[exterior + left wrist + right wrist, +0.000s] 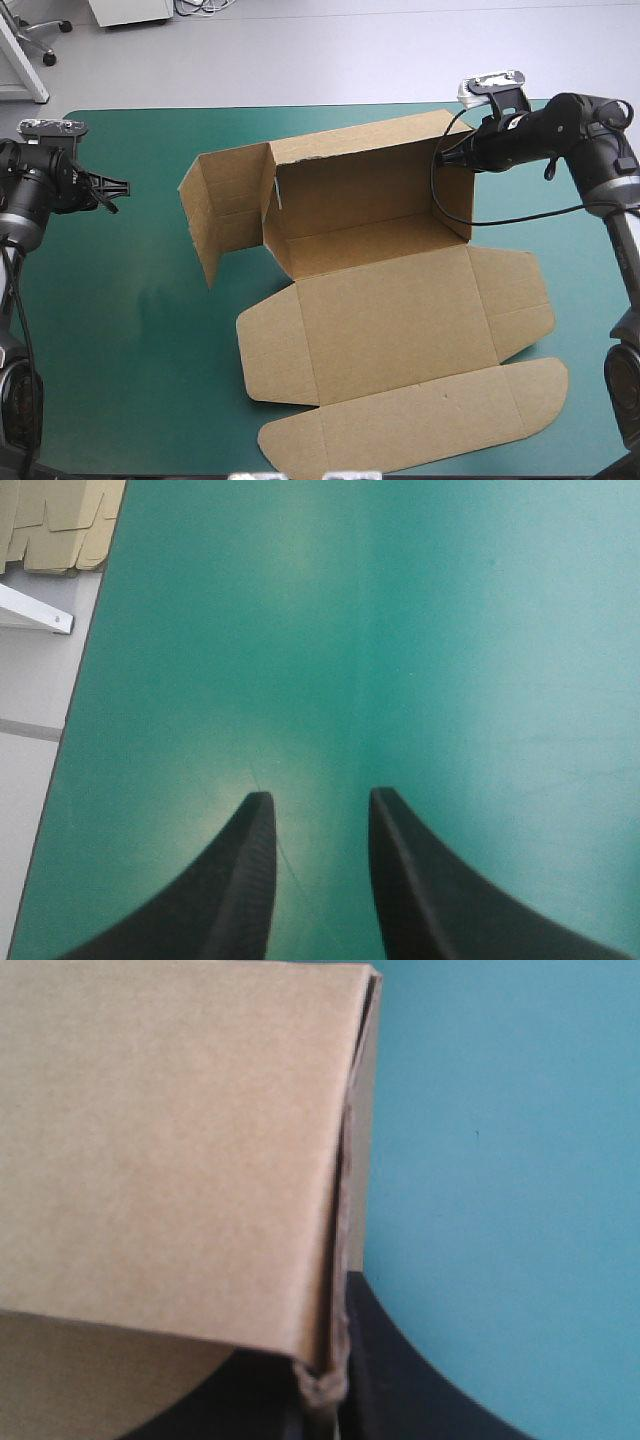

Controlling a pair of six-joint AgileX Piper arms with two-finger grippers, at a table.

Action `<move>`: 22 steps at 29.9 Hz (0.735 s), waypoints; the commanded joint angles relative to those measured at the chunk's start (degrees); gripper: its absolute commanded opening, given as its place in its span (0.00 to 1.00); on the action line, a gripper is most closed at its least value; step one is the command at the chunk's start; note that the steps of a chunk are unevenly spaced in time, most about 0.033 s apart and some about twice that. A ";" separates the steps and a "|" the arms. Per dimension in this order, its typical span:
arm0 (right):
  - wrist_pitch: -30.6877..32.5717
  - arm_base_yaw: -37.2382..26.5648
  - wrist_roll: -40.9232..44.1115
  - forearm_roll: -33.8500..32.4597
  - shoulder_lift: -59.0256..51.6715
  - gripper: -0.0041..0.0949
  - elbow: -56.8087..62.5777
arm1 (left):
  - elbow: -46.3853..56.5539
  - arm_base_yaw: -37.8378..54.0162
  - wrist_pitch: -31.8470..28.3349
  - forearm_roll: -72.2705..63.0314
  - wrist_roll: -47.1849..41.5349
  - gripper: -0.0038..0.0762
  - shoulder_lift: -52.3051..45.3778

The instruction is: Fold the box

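The brown box lies in the middle of the teal-green cover. Its lid and front flaps are flat toward the near edge. A long wall stands raised along the far side, and a side panel stands up at its left end. My right gripper is at the raised wall's right end. In the right wrist view the board's corner edge runs down between the black fingers of my right gripper, shut on it. My left gripper hovers open near the table's left edge, nothing between its fingers.
Bare teal-green cover stretches between the left gripper and the box. Off the table's left edge, the left wrist view shows a stack of more brown board and a white bar.
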 commanded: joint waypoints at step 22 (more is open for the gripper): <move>11.79 -0.10 7.30 -4.45 13.47 0.01 -16.43 | -1.60 0.00 -0.39 -7.88 4.07 0.34 -1.99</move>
